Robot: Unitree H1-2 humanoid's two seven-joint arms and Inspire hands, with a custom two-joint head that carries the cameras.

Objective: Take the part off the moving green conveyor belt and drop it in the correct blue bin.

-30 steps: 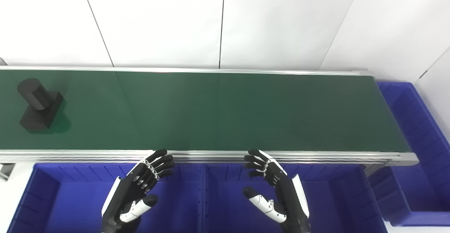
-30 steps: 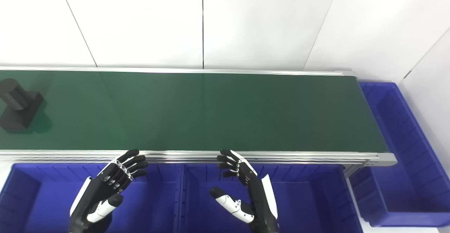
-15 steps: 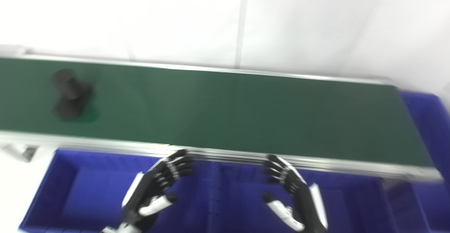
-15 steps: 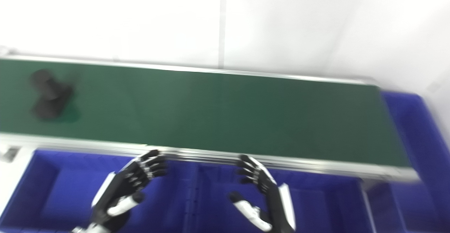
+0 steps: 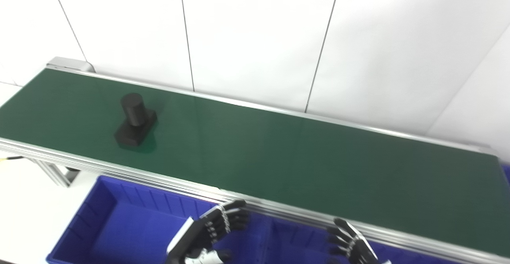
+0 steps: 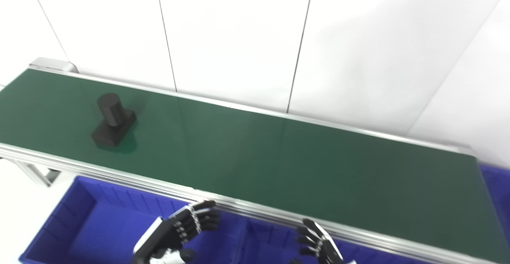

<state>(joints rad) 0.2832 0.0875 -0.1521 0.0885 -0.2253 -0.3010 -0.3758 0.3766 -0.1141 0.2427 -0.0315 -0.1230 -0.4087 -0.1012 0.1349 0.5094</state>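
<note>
A black part (image 5: 134,120), a short cylinder standing on a block base, rides the green conveyor belt (image 5: 279,164) rightward, still in its left half. My left hand (image 5: 207,234) hovers open over the blue bin (image 5: 103,216) below the belt's near rail, well to the right of the part and lower. My right hand (image 5: 352,246) shows only its spread fingers at the bottom edge, open and holding nothing. In the right eye view the part (image 6: 112,119) sits left of the left hand (image 6: 177,234) and the right hand (image 6: 318,246).
An aluminium rail (image 5: 279,212) edges the belt's near side, with a support leg (image 5: 51,172) at the left. White wall panels stand behind the belt. A second blue bin (image 5: 303,244) lies right of the first; a bin corner (image 6: 494,180) shows at far right.
The camera has swung left and tilted, so the belt now runs diagonally. The part has travelled right along the belt. Both hands stay open below the rail, now lower in frame.
</note>
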